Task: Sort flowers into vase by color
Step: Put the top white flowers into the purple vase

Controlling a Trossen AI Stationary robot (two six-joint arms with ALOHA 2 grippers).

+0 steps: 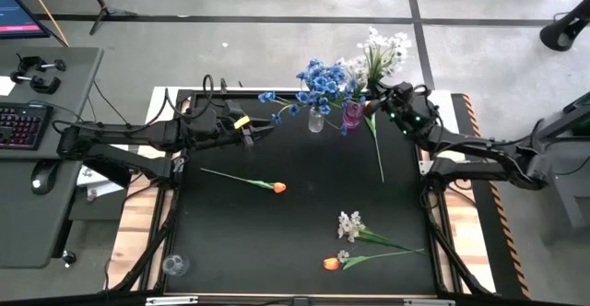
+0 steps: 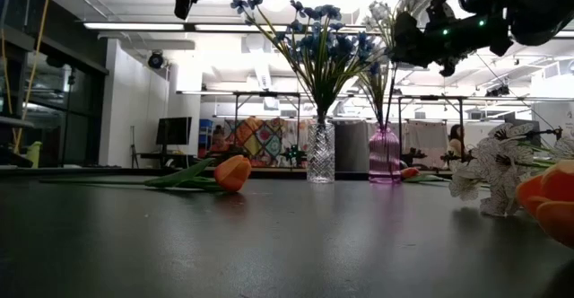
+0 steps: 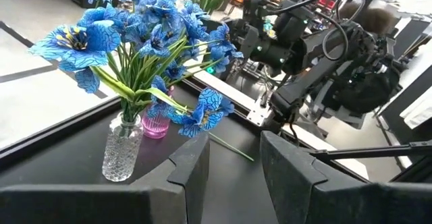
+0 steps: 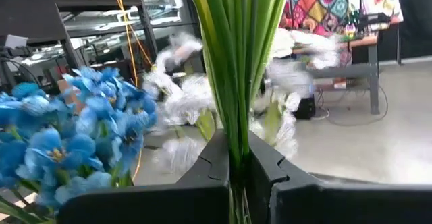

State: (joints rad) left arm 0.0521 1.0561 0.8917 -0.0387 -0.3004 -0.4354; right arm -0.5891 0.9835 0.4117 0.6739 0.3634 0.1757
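Two vases stand side by side at the table's upper centre in the high view. The crystal vase on the left holds one spray, the smooth vase beside it another. A tulip lies mid-table; a spray and second tulip lie lower right.

White blossoms smear into a blur behind the green stems in the right wrist view. At table height, an orange tulip is cut off by the frame's right edge, and both arms run out of the top.
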